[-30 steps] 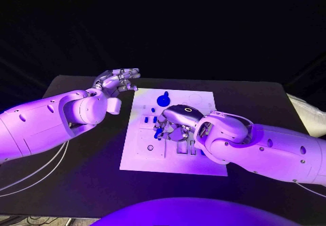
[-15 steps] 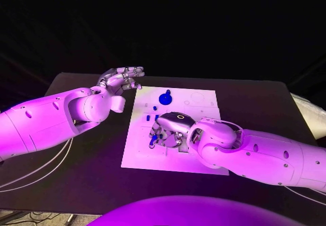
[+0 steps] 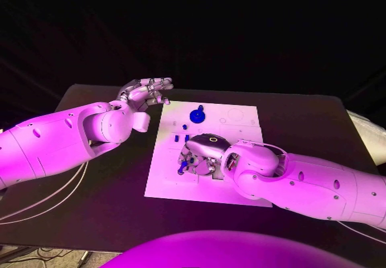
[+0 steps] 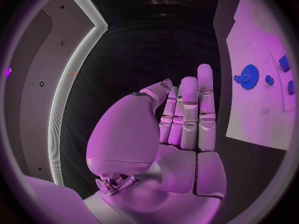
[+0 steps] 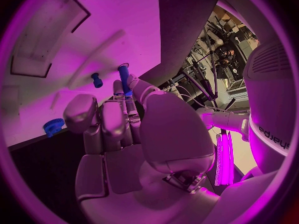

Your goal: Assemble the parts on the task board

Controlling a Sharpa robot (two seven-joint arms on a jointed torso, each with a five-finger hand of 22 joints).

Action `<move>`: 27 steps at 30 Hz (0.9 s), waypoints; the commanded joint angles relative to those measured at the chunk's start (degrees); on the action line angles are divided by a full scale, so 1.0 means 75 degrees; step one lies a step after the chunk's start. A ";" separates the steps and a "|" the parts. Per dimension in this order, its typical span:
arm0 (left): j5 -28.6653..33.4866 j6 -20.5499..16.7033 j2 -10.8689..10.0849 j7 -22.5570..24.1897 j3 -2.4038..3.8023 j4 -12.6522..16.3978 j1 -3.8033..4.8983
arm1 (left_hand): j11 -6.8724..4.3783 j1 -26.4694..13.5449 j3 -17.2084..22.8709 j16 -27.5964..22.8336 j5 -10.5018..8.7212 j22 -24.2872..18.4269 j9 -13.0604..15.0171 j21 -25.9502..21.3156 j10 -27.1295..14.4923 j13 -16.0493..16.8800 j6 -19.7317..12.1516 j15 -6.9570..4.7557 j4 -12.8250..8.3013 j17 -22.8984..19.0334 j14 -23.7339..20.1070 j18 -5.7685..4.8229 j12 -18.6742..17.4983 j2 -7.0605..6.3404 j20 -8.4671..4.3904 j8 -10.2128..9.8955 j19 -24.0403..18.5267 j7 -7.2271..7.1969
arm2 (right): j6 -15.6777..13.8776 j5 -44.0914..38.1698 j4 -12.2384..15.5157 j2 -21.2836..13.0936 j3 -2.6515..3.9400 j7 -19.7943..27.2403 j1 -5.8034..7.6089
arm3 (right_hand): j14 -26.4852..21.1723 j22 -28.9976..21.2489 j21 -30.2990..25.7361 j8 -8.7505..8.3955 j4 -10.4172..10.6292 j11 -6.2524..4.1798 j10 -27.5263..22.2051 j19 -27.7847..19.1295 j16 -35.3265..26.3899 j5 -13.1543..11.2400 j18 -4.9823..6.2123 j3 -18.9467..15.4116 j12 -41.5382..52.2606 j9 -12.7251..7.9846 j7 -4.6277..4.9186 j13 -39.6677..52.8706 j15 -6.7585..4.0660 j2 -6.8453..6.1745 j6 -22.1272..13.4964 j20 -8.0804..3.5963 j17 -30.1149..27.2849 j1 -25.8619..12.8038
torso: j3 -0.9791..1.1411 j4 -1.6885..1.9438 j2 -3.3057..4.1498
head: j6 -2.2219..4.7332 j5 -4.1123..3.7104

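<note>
Black table (image 3: 96, 195): task board (image 3: 169, 187) carried; blue peg (image 5: 124, 78) pinched by right robot hand (image 3: 201, 158) (left robot hand (image 3: 146, 91) held spread, empty).

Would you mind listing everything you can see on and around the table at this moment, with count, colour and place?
Table: one, black, under everything.
Task board: one, white, in the middle of the table.
Gear: one, blue, on the far part of the board.
Small pegs: several, blue, on the board's left part near the right hand; exact count unclear.
Slim blue part: one, held at the right hand's fingertips over the board.
Left hand: one, silver, raised off the board's far left corner, fingers apart, holding nothing.
Right hand: one, silver, over the middle of the board, pinching the slim part.
</note>
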 commanded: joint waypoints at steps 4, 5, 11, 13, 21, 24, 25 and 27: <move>-0.0030 0.0146 0.0014 0.0035 0.0004 0.0000 -0.0002 | 0.0005 0.0049 0.0006 0.0045 -0.0019 -0.0010 -0.0005 -0.0044 -0.0044 0.0005 -0.0047 -0.0009 -0.0058 -0.0007 -0.0064 0.0083 0.0023 0.0003 0.0021 0.0027 0.0051 0.0013 | 0.0466 -0.0248 -0.0028 0.0039 -0.0007 -0.0228 -0.0013 | 0.0227 -0.0006 0.0026 0.0053 -0.0009 0.0037 0.0044 0.0012 0.0040 0.0024 -0.0101 0.0048 -0.0033 0.0007 0.0013 0.0008 -0.0033 0.0049 0.0021 -0.0013 0.0006 0.0012 | -0.0005 -0.0002 -0.0002 | -0.0001 0.0006; -0.0030 0.0146 0.0015 0.0035 0.0004 -0.0001 -0.0002 | 0.0005 0.0049 0.0006 0.0045 -0.0019 -0.0010 -0.0005 -0.0044 -0.0044 0.0005 -0.0047 -0.0009 -0.0058 -0.0007 -0.0064 0.0083 0.0023 0.0003 0.0021 0.0027 0.0051 0.0013 | 0.0490 -0.0251 -0.0035 0.0051 -0.0009 -0.0233 -0.0015 | 0.0227 -0.0006 0.0026 0.0053 -0.0009 0.0037 0.0044 0.0012 0.0040 0.0024 -0.0101 0.0048 -0.0033 0.0007 0.0013 0.0008 -0.0033 0.0049 0.0021 -0.0013 0.0006 0.0012 | -0.0005 -0.0003 -0.0003 | -0.0001 0.0004; -0.0030 0.0152 0.0022 0.0037 0.0004 -0.0002 -0.0003 | 0.0005 0.0049 0.0006 0.0045 -0.0019 -0.0010 -0.0005 -0.0044 -0.0044 0.0005 -0.0047 -0.0009 -0.0058 -0.0007 -0.0064 0.0083 0.0023 0.0003 0.0021 0.0027 0.0051 0.0013 | 0.0560 -0.0302 -0.0084 0.0126 -0.0032 -0.0253 -0.0031 | 0.0225 -0.0010 0.0024 0.0053 -0.0010 0.0038 0.0045 0.0010 0.0033 0.0024 -0.0100 0.0049 -0.0036 0.0007 0.0014 0.0009 -0.0033 0.0049 0.0022 -0.0012 -0.0007 0.0010 | -0.0007 0.0002 0.0001 | -0.0001 0.0006; -0.0030 0.0153 0.0022 0.0035 0.0004 -0.0003 -0.0003 | 0.0005 0.0049 0.0006 0.0045 -0.0019 -0.0010 -0.0005 -0.0044 -0.0044 0.0005 -0.0047 -0.0009 -0.0058 -0.0007 -0.0064 0.0083 0.0023 0.0003 0.0021 0.0027 0.0051 0.0013 | 0.0568 -0.0353 -0.0098 0.0145 -0.0039 -0.0264 -0.0038 | 0.0225 -0.0010 0.0024 0.0053 -0.0010 0.0038 0.0045 0.0010 0.0033 0.0024 -0.0100 0.0049 -0.0036 0.0007 0.0014 0.0009 -0.0033 0.0049 0.0022 -0.0012 -0.0007 0.0010 | -0.0007 0.0003 0.0002 | -0.0001 0.0004; -0.0031 0.0154 0.0024 0.0034 0.0004 -0.0008 -0.0003 | 0.0005 0.0049 0.0006 0.0045 -0.0019 -0.0010 -0.0005 -0.0044 -0.0044 0.0005 -0.0047 -0.0009 -0.0058 -0.0007 -0.0064 0.0083 0.0023 0.0003 0.0021 0.0027 0.0051 0.0013 | 0.0608 -0.0566 -0.0097 0.0200 -0.0057 -0.0298 -0.0053 | 0.0204 -0.0069 -0.0009 -0.0045 -0.0007 0.0108 -0.0098 -0.0030 0.0016 0.0028 -0.0096 0.0025 -0.0191 -0.0028 0.0086 -0.0007 0.0022 -0.0100 -0.0130 0.0021 -0.0054 -0.0131 | -0.0009 -0.0001 -0.0004 | -0.0001 0.0009; -0.0031 0.0154 0.0028 0.0033 0.0004 -0.0014 -0.0004 | 0.0005 0.0049 0.0006 0.0045 -0.0019 -0.0010 -0.0005 -0.0044 -0.0044 0.0005 -0.0047 -0.0009 -0.0058 -0.0007 -0.0064 0.0083 0.0023 0.0003 0.0021 0.0027 0.0051 0.0013 | 0.0475 -0.0596 -0.0091 0.0208 -0.0068 -0.0306 -0.0054 | 0.0171 -0.0331 -0.0166 -0.0193 0.0060 0.0300 -0.0660 -0.0166 -0.0008 0.0182 -0.0064 -0.0181 -0.0477 -0.0155 0.0270 -0.0016 0.0187 -0.0467 -0.0753 0.0134 -0.0121 -0.0432 | -0.0009 -0.0008 -0.0007 | -0.0001 0.0009; -0.0031 0.0154 0.0028 0.0032 0.0004 -0.0015 -0.0004 | 0.0005 0.0049 0.0006 0.0045 -0.0019 -0.0010 -0.0005 -0.0044 -0.0044 0.0005 -0.0047 -0.0009 -0.0058 -0.0007 -0.0064 0.0083 0.0023 0.0003 0.0021 0.0027 0.0051 0.0013 | 0.0423 -0.0602 -0.0089 0.0206 -0.0070 -0.0306 -0.0054 | 0.0155 -0.0428 -0.0223 -0.0192 0.0063 0.0317 -0.0768 -0.0209 -0.0038 0.0205 -0.0045 -0.0230 -0.0517 -0.0169 0.0279 -0.0018 0.0202 -0.0524 -0.0901 0.0148 -0.0169 -0.0467 | -0.0009 -0.0009 -0.0007 | -0.0001 0.0007; -0.0031 0.0156 0.0029 0.0031 0.0004 -0.0018 -0.0004 | 0.0005 0.0049 0.0006 0.0045 -0.0019 -0.0010 -0.0005 -0.0044 -0.0044 0.0005 -0.0047 -0.0009 -0.0058 -0.0007 -0.0064 0.0083 0.0023 0.0003 0.0021 0.0027 0.0051 0.0013 | 0.0198 -0.0625 -0.0078 0.0193 -0.0074 -0.0304 -0.0055 | 0.0047 -0.0969 -0.0552 -0.0187 0.0053 0.0373 -0.1301 -0.0452 -0.0209 0.0276 0.0054 -0.0483 -0.0677 -0.0184 0.0303 -0.0014 0.0238 -0.0726 -0.1635 0.0206 -0.0426 -0.0565 | -0.0006 -0.0008 -0.0006 | -0.0001 0.0000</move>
